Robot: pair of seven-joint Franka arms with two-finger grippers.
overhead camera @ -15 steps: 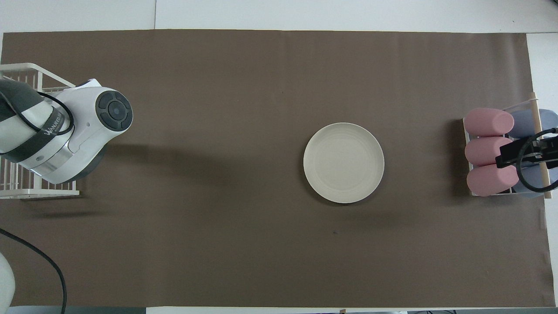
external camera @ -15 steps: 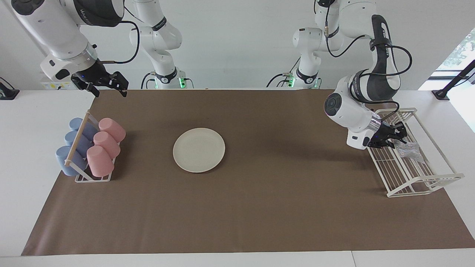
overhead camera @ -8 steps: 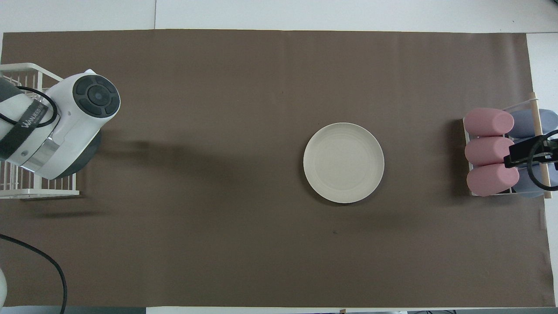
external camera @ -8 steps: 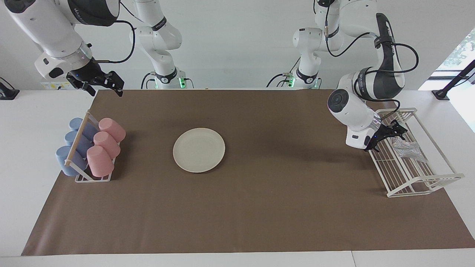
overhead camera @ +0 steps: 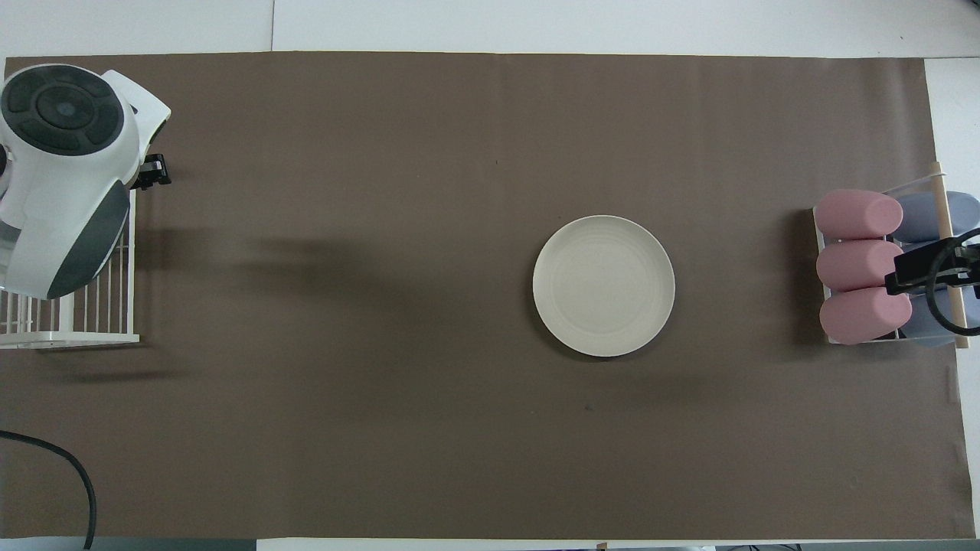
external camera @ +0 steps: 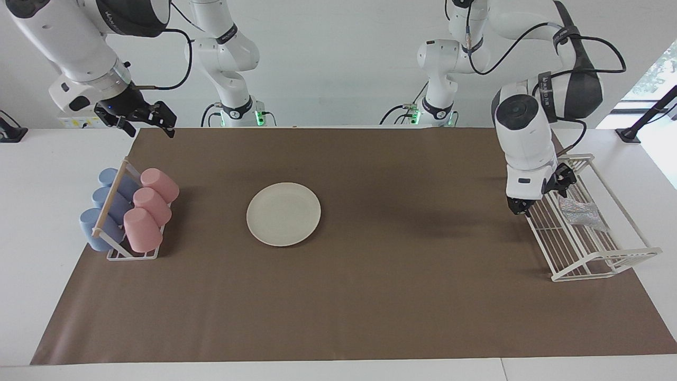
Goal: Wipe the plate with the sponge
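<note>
Overhead view: plate (overhead camera: 603, 285) mid-mat, clear all round; both tools gape, empty.

A white desk (external camera: 47, 275) carries a brown mat (external camera: 370, 296), on which lie the cream plate (external camera: 283, 214) near the middle, a cup rack (external camera: 132, 254) toward the right arm's end and a white wire rack (external camera: 592, 259) toward the left arm's end.

We note white glossy arm shells, dark grey joint bands, round black ribbed caps, looping black cables, black grippers, green base lights
</note>
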